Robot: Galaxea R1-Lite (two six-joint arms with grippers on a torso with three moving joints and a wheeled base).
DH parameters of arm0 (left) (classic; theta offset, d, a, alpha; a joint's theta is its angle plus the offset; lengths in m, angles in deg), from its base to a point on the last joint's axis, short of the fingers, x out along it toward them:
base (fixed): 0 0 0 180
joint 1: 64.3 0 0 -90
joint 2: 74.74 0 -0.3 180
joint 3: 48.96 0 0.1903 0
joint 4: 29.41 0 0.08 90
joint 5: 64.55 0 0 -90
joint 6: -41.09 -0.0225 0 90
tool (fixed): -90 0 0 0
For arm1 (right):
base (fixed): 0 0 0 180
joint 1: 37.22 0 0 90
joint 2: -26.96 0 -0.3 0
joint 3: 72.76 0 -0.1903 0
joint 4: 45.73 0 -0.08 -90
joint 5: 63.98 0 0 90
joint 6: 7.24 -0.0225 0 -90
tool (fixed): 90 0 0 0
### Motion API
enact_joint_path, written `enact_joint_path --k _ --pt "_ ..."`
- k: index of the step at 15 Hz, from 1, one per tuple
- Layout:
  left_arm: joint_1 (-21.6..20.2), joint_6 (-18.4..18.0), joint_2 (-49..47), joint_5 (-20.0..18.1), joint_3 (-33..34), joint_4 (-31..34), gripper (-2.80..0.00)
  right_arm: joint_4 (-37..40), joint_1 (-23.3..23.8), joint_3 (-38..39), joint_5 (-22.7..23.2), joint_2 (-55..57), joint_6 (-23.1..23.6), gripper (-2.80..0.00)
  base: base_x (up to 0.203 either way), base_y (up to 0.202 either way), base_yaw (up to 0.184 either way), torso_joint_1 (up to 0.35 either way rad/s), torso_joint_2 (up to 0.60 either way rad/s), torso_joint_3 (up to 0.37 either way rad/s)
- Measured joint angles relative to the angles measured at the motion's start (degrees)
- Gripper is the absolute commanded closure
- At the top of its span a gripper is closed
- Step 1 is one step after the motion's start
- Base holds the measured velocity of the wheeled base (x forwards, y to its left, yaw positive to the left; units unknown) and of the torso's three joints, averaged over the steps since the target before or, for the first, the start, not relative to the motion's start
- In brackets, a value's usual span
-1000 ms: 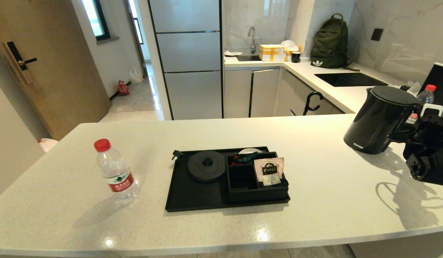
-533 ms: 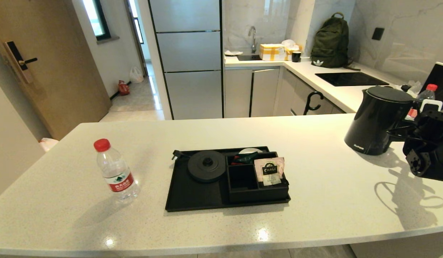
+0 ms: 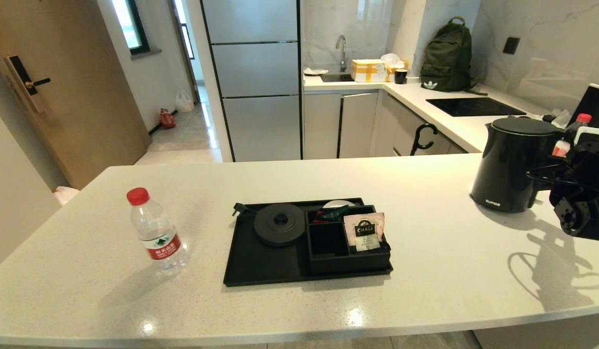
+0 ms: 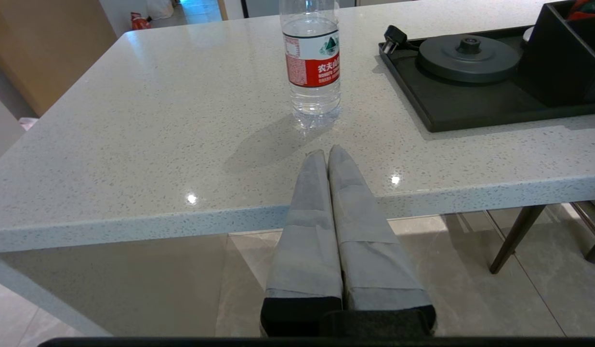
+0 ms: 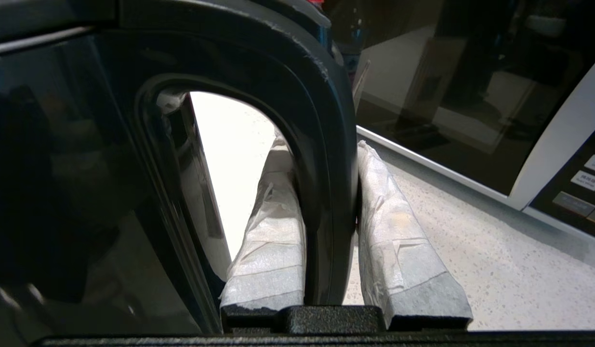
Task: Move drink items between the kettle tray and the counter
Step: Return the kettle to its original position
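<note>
- The kettle is tipped and just lifting off the table at its far right, well apart from the kettle tray.
- The right end effector is clamped on the kettle's handle: one taped finger sits inside the handle loop and the other lies against the handle's outer face.
- In the head view the right end effector shows at the right edge, just right of the kettle body.
- The kettle tray lies flat at the middle of the table, its round kettle base bare.
- The tray's compartment box sits on its right side, and the tea sachet leans in its right compartment.
- A small red and green item lies in the box's rear compartment; I cannot tell what it is.
- The water bottle stands upright on the table, left of the tray and apart from it.
- The left end effector hangs at the table's front edge, below and in front of the bottle, with its fingers pressed together and gripping nothing.
- Beside the kettle, at the right, stands a microwave with a button panel.
- A second red-capped bottle shows behind the right arm.
- On the far kitchen worktop rests a green backpack.
</note>
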State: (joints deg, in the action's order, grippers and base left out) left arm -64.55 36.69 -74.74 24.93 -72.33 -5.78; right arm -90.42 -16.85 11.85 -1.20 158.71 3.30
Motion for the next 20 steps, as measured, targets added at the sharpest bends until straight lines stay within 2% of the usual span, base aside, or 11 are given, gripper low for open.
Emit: enact_joint_path --k 6,14,20 --pt "-0.1 0.0 0.0 0.0 0.0 0.0 0.0 -0.3 -0.4 2.5 0.0 -2.6 -0.3 0.0 0.0 0.0 0.0 0.0 0.0 0.0" --pt "0.0 0.0 0.0 0.0 0.0 0.0 0.0 -0.8 -3.2 6.0 -1.7 -6.0 -1.4 0.0 0.0 0.0 0.0 0.0 0.0 0.0" --pt "-0.1 0.0 0.0 0.0 0.0 0.0 0.0 -0.3 -8.4 10.3 -2.6 -10.5 -2.3 0.0 0.0 0.0 0.0 0.0 0.0 0.0"
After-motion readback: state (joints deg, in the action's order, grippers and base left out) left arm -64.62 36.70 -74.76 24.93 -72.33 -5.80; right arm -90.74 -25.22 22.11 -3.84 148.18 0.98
